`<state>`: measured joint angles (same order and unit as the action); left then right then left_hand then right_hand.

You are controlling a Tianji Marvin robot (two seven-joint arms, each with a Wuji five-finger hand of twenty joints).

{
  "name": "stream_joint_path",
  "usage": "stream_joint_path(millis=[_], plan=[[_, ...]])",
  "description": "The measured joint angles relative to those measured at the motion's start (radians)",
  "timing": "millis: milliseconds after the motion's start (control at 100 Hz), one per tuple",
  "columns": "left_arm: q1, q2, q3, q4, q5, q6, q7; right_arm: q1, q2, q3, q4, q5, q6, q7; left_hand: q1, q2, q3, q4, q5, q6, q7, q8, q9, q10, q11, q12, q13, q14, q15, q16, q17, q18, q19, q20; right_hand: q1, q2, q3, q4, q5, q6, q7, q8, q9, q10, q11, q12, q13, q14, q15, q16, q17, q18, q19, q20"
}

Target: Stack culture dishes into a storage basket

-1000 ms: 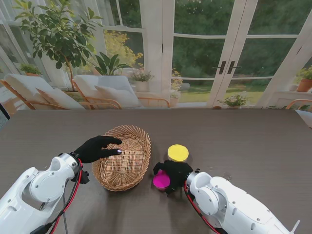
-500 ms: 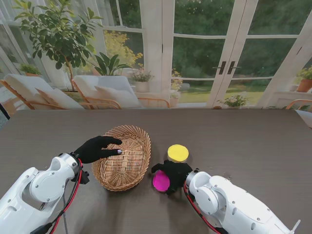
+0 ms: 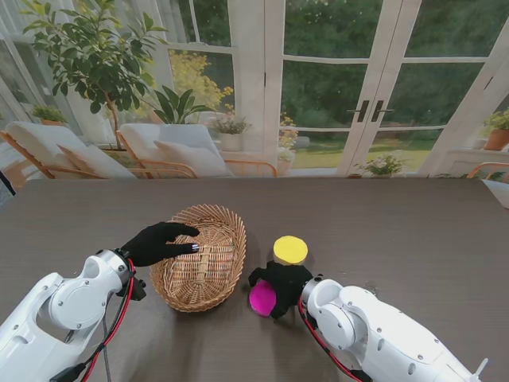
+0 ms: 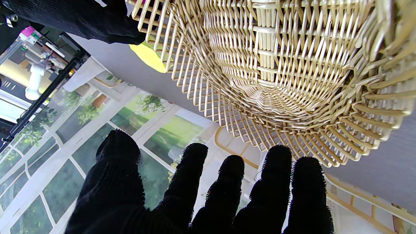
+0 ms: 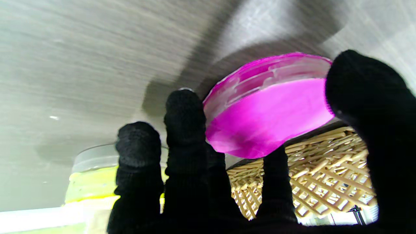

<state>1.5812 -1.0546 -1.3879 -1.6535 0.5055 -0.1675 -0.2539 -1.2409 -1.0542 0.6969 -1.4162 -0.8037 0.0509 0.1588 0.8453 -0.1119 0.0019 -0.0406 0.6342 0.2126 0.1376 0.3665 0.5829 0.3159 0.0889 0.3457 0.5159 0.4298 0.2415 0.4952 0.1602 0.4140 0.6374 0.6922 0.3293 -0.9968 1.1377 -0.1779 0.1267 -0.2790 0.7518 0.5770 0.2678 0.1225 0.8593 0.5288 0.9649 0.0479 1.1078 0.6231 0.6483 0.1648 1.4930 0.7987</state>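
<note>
Magenta dish [image 3: 262, 296] glowing bright pink beside my black-gloved right hand [image 3: 284, 282], its rim clear and glassy in my right wrist view. Just past it from the basket's side, the yellow dish [image 3: 290, 249], a flat lemon disc. The basket [image 3: 201, 256] is pale straw wicker, open lattice weave, ribs fanning out. My left hand [image 3: 157, 242], black knit too. The bench [image 3: 382, 231] is dark grey-brown, finely streaked grain. My arms are white, with red cables.

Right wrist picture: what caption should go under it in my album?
Right hand gripping the magenta dish, yellow dish and basket nearby.
</note>
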Motion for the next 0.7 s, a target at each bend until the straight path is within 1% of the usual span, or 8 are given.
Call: stream_joint_path(millis=[90, 170, 220, 300, 390, 510, 580, 700], plan=[[0.0, 0.0, 0.0, 0.0, 0.0, 0.0, -0.001, -0.001, 0.001, 0.0, -0.004, -0.013, 0.0, 0.004, 0.0, 0.0, 0.0, 0.0, 0.0, 0.0, 0.0, 0.0, 0.0, 0.0, 0.0, 0.0, 0.0, 0.0, 0.0, 0.0, 0.0, 0.0, 0.0, 0.0, -0.043, -0.001, 0.006, -0.003, -0.001, 0.01, -0.067, -0.058, -0.007, 0.001, -0.004, 0.0, -0.022, 0.0, -0.01, 0.0, -0.002, 0.0, 0.0, 0.0], [0.0, 0.0, 0.001, 0.0, 0.0, 0.0, -0.001, -0.006, 0.005, 0.001, -0.015, -0.031, 0.003, 0.016, 0.0, 0.0, 0.0, 0.0, 0.0, 0.0, 0.0, 0.0, 0.0, 0.0, 0.0, 0.0, 0.0, 0.0, 0.0, 0.0, 0.0, 0.0, 0.0, 0.0, -0.072, -0.057, 0.002, -0.016, -0.014, 0.018, -0.158, -0.072, -0.033, 0.002, -0.013, -0.002, -0.031, 0.002, -0.019, 0.001, -0.005, 0.005, -0.001, 0.0], [-0.001, 0.0, 0.001, 0.0, 0.0, 0.0, -0.001, -0.011, 0.008, 0.002, -0.024, -0.044, 0.007, 0.024, 0.0, 0.0, 0.0, 0.0, 0.0, 0.0, 0.0, 0.0, 0.0, 0.0, 0.0, 0.0, 0.0, 0.0, 0.0, 0.0, 0.0, 0.0, 0.0, 0.0, -0.072, -0.063, 0.002, -0.024, -0.021, 0.027, -0.219, -0.022, -0.039, 0.002, -0.032, -0.013, -0.031, 0.008, -0.026, 0.006, -0.005, 0.006, -0.006, 0.0], [-0.001, 0.0, 0.001, 0.0, 0.0, 0.0, -0.001, -0.018, 0.01, 0.002, -0.034, -0.064, 0.018, 0.025, 0.0, 0.0, 0.0, 0.0, 0.0, 0.0, 0.0, 0.0, 0.0, 0.0, 0.0, 0.0, 0.0, 0.0, 0.0, 0.0, 0.0, 0.0, 0.0, 0.0, -0.084, -0.101, 0.025, -0.034, -0.022, 0.029, -0.256, 0.011, -0.039, 0.002, -0.051, -0.028, -0.046, 0.012, -0.029, 0.007, -0.005, 0.006, -0.011, 0.0], [-0.002, 0.0, 0.002, 0.001, 0.0, 0.0, -0.002, -0.022, 0.011, -0.004, -0.036, -0.085, 0.029, 0.011, 0.0, 0.0, 0.0, 0.0, 0.0, 0.0, 0.0, 0.0, 0.0, 0.001, 0.0, 0.0, 0.0, 0.0, 0.0, 0.0, 0.0, 0.0, 0.0, 0.0, -0.084, -0.115, 0.025, -0.034, -0.031, 0.036, -0.305, 0.107, -0.047, 0.007, -0.057, -0.04, -0.053, 0.013, -0.029, 0.008, -0.007, 0.007, -0.012, 0.0], [-0.003, 0.0, 0.003, 0.002, 0.0, 0.0, -0.003, -0.025, 0.011, -0.014, -0.031, -0.104, 0.038, -0.015, 0.0, 0.0, 0.0, 0.0, 0.0, 0.0, 0.0, 0.0, 0.0, 0.001, 0.0, 0.0, 0.0, 0.0, 0.0, 0.0, 0.0, 0.0, 0.0, 0.0, -0.084, -0.116, 0.025, -0.035, -0.031, 0.042, -0.306, 0.161, -0.046, 0.017, -0.067, -0.056, -0.052, 0.013, -0.017, 0.015, -0.007, 0.007, -0.012, 0.0], [-0.003, 0.0, 0.003, 0.002, 0.0, 0.0, -0.003, -0.028, 0.009, -0.019, -0.017, -0.108, 0.038, -0.056, 0.0, 0.0, 0.0, 0.0, 0.0, 0.0, 0.0, 0.0, 0.0, 0.001, 0.0, 0.0, 0.0, 0.0, 0.0, 0.0, 0.0, 0.0, 0.0, 0.0, -0.082, -0.127, 0.046, -0.04, -0.031, 0.042, -0.229, 0.185, -0.029, 0.021, -0.072, -0.07, -0.051, 0.009, -0.004, 0.017, -0.005, 0.009, -0.012, 0.0], [-0.003, 0.001, 0.003, 0.002, 0.0, 0.0, -0.003, -0.032, 0.007, -0.023, -0.004, -0.117, 0.039, -0.09, 0.0, 0.0, 0.0, 0.0, 0.0, 0.0, 0.0, 0.0, 0.0, 0.001, 0.0, 0.0, 0.0, 0.0, 0.0, 0.0, 0.0, 0.0, 0.0, 0.0, -0.082, -0.127, 0.046, -0.04, -0.03, 0.043, -0.078, 0.123, -0.026, 0.026, -0.072, -0.07, -0.036, -0.001, 0.008, 0.017, 0.0, 0.018, -0.012, 0.0]])
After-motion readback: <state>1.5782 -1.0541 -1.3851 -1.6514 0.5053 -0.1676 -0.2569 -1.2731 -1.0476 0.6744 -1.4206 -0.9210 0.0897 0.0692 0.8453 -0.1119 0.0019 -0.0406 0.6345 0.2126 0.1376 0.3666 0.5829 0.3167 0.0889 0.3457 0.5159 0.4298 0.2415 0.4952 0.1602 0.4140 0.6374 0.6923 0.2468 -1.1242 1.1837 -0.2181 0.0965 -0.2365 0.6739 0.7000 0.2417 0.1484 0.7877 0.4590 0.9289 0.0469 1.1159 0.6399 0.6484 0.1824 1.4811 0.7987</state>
